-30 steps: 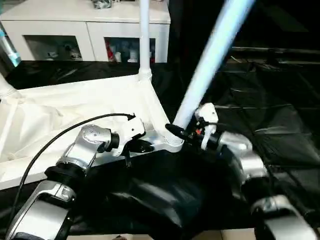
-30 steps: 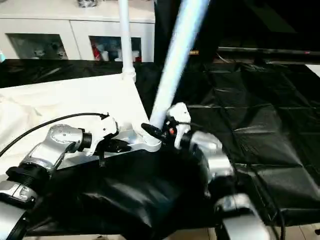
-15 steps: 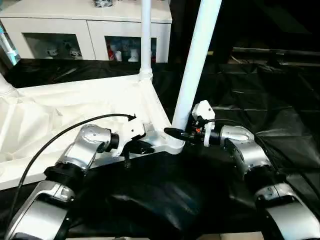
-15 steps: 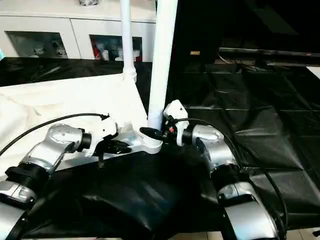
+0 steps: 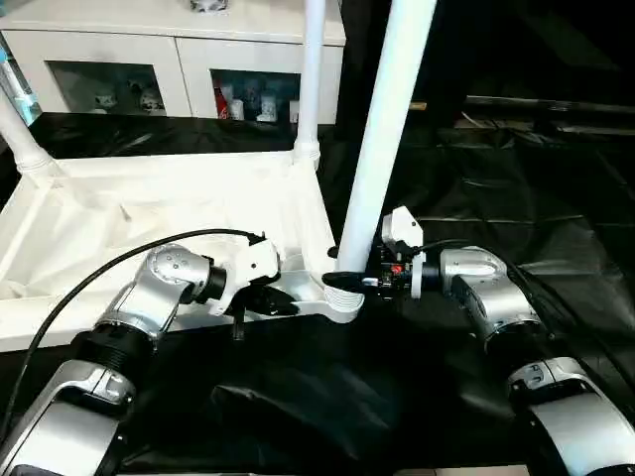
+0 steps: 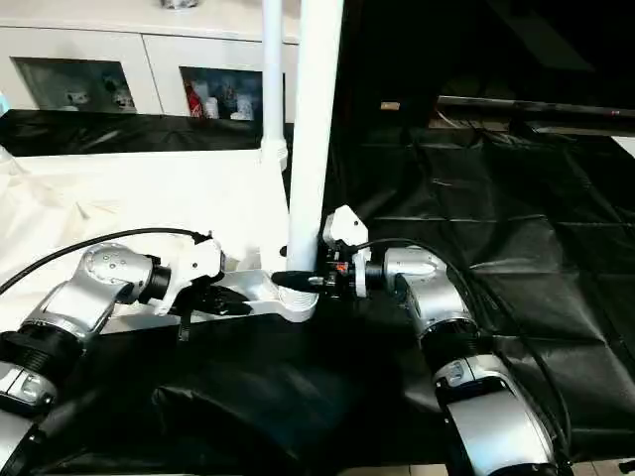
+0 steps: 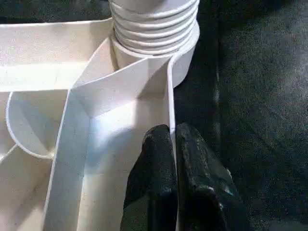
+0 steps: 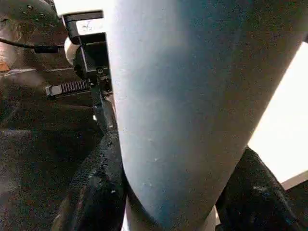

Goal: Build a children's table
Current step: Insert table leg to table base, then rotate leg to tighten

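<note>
Plastic leg felt light but slippery; my right gripper clamped it beside the corner socket, left gripper pinching the tabletop rim.

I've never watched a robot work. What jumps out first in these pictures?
A tall white leg rises from the near corner socket of an upside-down white tabletop lying on black sheeting. The right claw grips that leg just above the socket, while the left claw is pinched shut on the tabletop's rim beside it. Another leg stands at the far corner, before a white cabinet.
</note>
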